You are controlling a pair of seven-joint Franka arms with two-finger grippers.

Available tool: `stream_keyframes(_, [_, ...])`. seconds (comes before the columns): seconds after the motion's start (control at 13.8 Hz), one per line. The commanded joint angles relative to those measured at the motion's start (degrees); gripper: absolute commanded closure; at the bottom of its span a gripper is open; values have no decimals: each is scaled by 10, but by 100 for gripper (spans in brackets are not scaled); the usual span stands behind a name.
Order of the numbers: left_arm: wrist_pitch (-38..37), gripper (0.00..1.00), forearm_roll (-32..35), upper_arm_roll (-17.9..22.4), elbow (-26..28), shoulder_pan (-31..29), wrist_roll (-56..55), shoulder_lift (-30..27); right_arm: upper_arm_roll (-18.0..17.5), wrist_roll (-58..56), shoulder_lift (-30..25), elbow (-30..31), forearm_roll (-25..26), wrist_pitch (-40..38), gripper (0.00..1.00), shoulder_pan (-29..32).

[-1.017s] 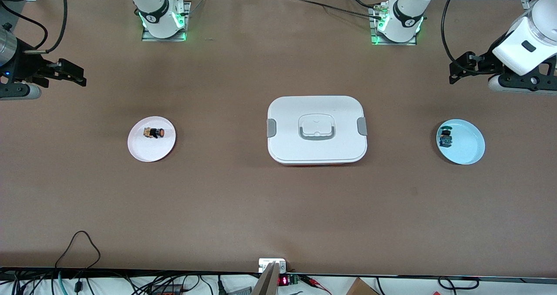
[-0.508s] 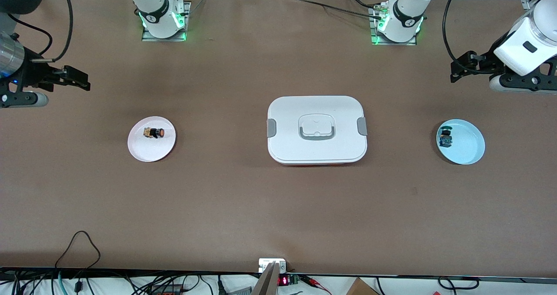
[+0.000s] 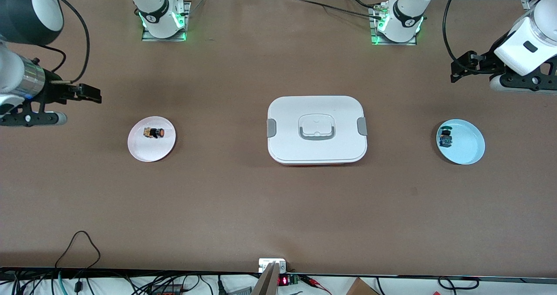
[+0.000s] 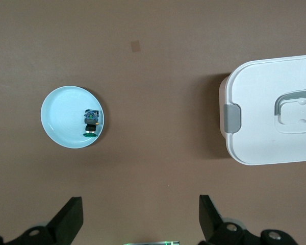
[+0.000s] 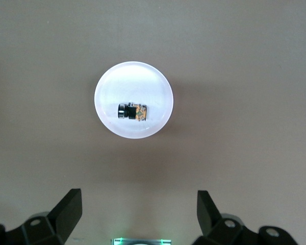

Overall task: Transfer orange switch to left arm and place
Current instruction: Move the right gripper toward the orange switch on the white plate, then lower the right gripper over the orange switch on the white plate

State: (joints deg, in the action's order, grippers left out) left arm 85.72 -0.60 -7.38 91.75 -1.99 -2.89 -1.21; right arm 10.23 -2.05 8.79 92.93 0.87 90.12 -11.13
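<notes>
The orange switch (image 3: 154, 132) lies on its side on a pale pink plate (image 3: 143, 151) toward the right arm's end of the table; it also shows in the right wrist view (image 5: 132, 111). The white box (image 3: 317, 129) stands at the table's middle. My right gripper (image 3: 89, 95) is open and empty, up in the air over bare table beside the pink plate, toward the table's end. My left gripper (image 3: 457, 71) is open and empty, up over bare table beside the blue plate, and waits.
A light blue plate (image 3: 468, 151) toward the left arm's end holds a green-capped, blue-bodied switch (image 3: 444, 137); both show in the left wrist view, the plate (image 4: 56, 122) and the switch (image 4: 92, 122). The box's corner shows there too (image 4: 255, 112). Cables lie along the table's near edge.
My right gripper has moved toward the pink plate and a little lower in the front view. The left arm has barely moved. The switches and box have not moved.
</notes>
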Motion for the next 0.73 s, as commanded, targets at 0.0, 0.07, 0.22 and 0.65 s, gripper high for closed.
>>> stream_keyframes(0.0, [-9,0,6,0,-22,-3,16,8,1,12,25,-6,-3,27,0,-7])
stream_keyframes(0.07, [-6,0,7,0,-23,-3,16,9,1,13,36,-6,-3,37,0,-12])
stream_keyframes(0.22, [-1,0,7,0,-28,-3,16,16,1,12,57,-6,-3,53,0,-17])
stream_keyframes(0.65, [-1,0,6,0,-32,-3,16,25,0,13,89,90,-3,200,0,-44])
